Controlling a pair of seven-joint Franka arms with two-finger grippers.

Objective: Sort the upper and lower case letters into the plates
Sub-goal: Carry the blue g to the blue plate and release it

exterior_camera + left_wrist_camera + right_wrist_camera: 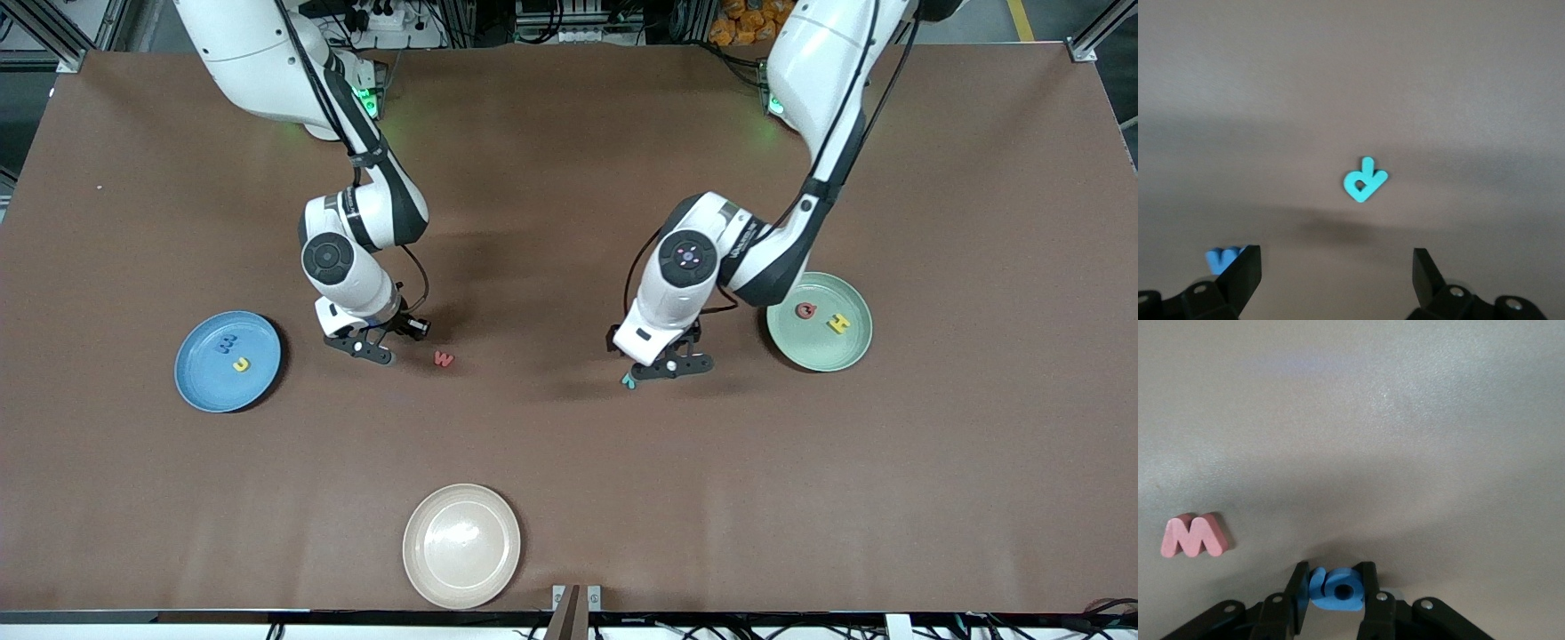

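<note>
My right gripper (1335,577) is shut on a small blue letter (1336,589), low over the table between the blue plate (206,388) and a red w (444,358). That red letter (1193,535) lies flat beside it. The blue plate holds a dark blue letter (226,344) and a yellow one (241,364). My left gripper (1336,257) hangs open over bare table with nothing between its fingers. A teal letter (1364,180) lies just ahead of it. The mint green plate (849,351) holds a red letter (805,310) and a yellow H (838,324).
A beige plate (461,545) sits near the table's front edge, closest to the front camera. A bit of another blue piece (1222,257) shows beside one left fingertip, partly hidden by it. The right gripper (389,338) and left gripper (667,363) stand well apart.
</note>
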